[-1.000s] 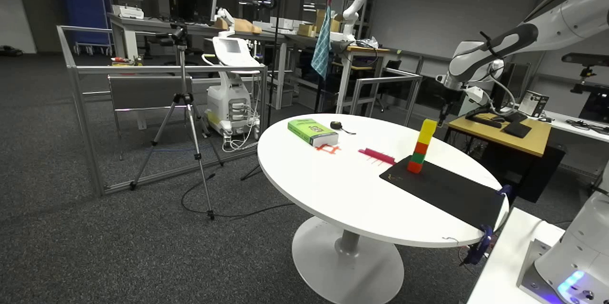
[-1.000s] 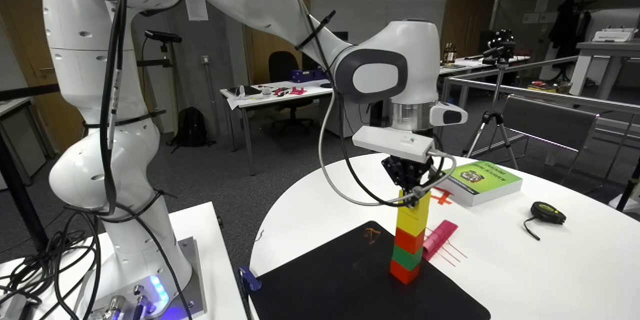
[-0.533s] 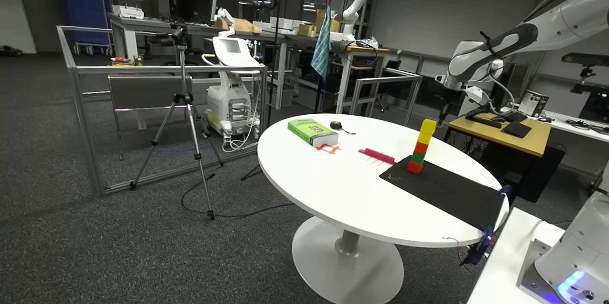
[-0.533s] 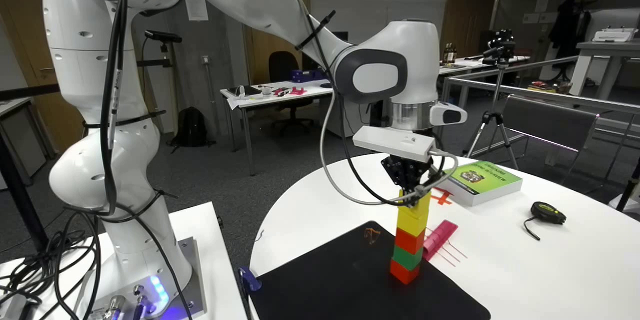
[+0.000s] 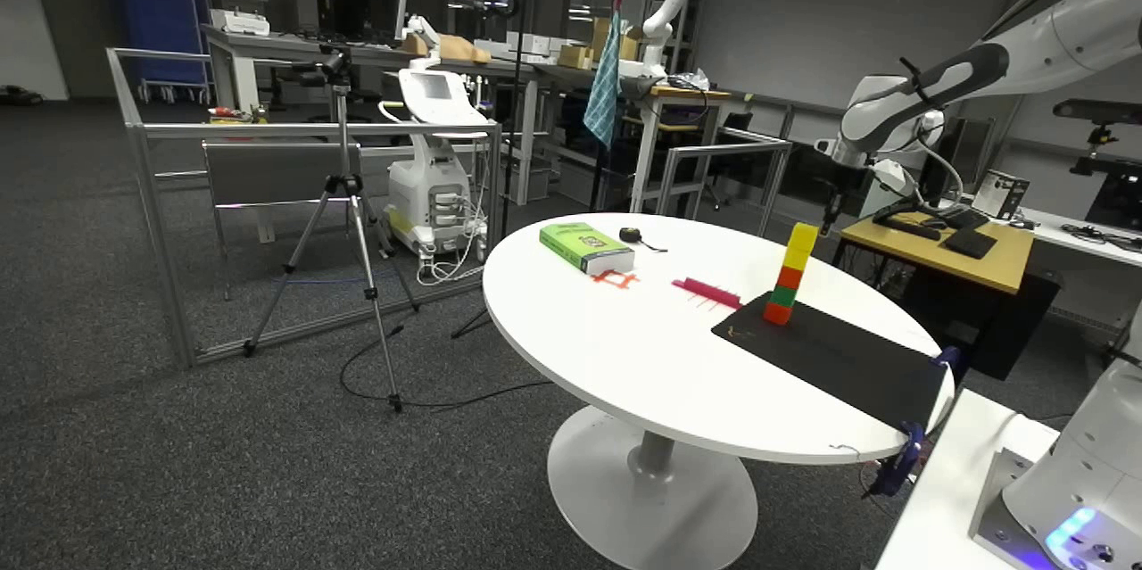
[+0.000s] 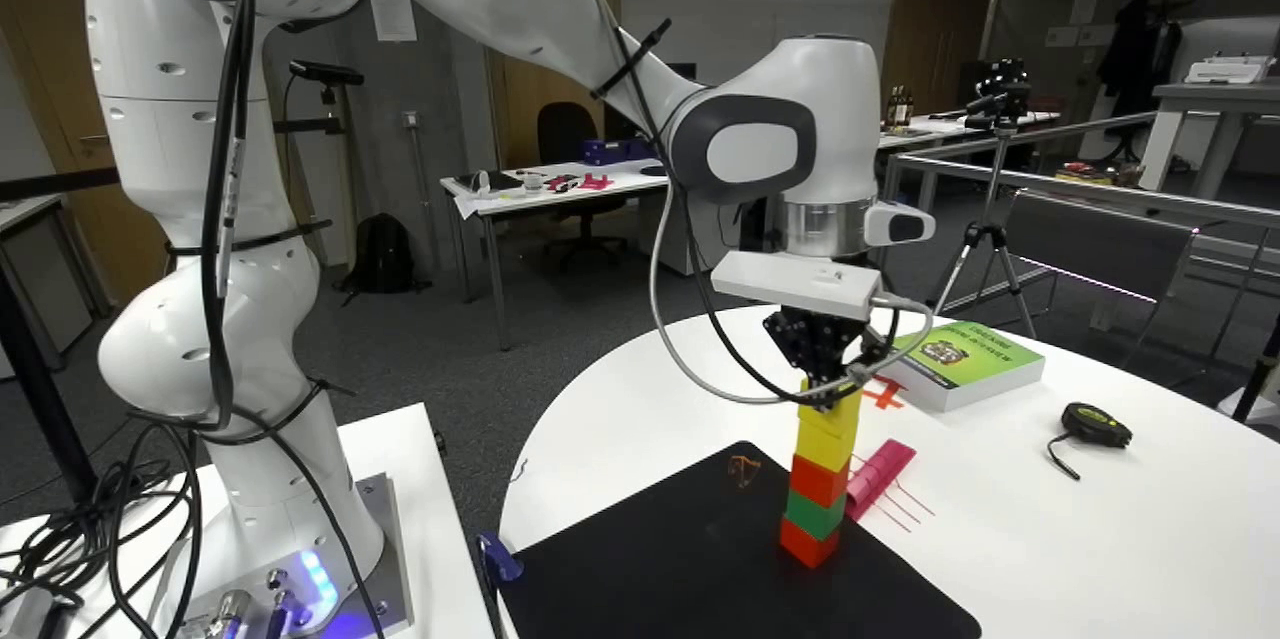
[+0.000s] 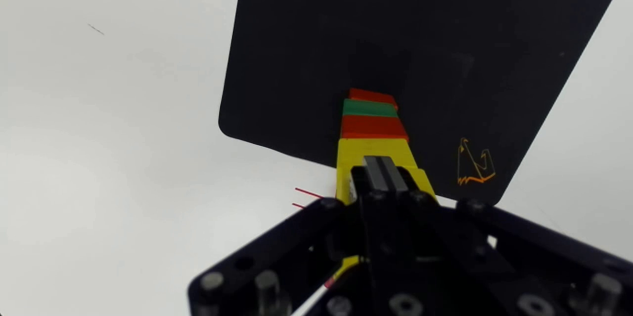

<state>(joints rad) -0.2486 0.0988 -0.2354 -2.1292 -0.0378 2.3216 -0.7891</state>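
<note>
Grey carpet lies beneath a round white table bearing a black mat. On the mat stands a block tower: red, green, red, then yellow upward. In the wrist view the gripper has its fingertips together close by the yellow top, the lower blocks at their twelve o'clock; contact with the tower cannot be told. From the tower in an exterior view, a green book lies at two o'clock, a pink piece and a tape measure at three
</note>
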